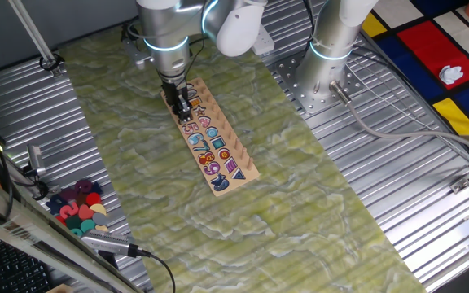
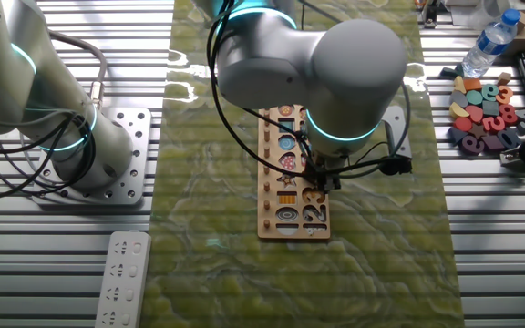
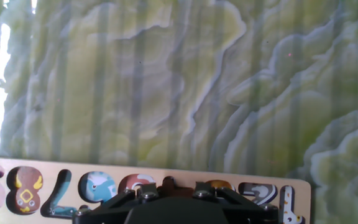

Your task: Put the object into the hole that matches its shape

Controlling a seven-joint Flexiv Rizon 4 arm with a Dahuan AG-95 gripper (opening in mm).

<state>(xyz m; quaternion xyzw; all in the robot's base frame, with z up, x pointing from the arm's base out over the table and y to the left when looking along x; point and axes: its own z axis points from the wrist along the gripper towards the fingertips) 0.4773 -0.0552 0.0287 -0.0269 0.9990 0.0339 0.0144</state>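
**Hand low over the 4 slot of the board; piece not clearly visible**

The hand [image 1: 181, 104] hangs straight down over the wooden puzzle board [image 1: 243, 175], right at the 4 slot in its number row. The board is a long strip lying diagonally on the green marbled mat [image 1: 300, 220], roughly mid-counter, with its long axis running from near the back edge of the counter toward the front right in one fixed view. In the other fixed view the arm's big wrist covers the upper half of the board [image 2: 292, 230], and the fingers come down near the number row around the middle.

The object: I can't pick out the dark red-brown piece with any certainty. Something dark sits at the fingertips in one fixed view, but it's too small to tell piece from finger pad. My guess is it's pinched in the hand or directly beneath it. Whether the hand is closed or spread is not readable; the hand view shows only the black housing [image 3: 166, 208] at the bottom edge, with the board's number row [image 3: 55, 186] just past it.

The relation that matters is the hand directly above the board's row, so any remaining move looks like a small slide along the board's long axis, then straight down.

The heap of spare coloured pieces [image 1: 78, 210] lies well apart, off the mat at the counter's front left edge.
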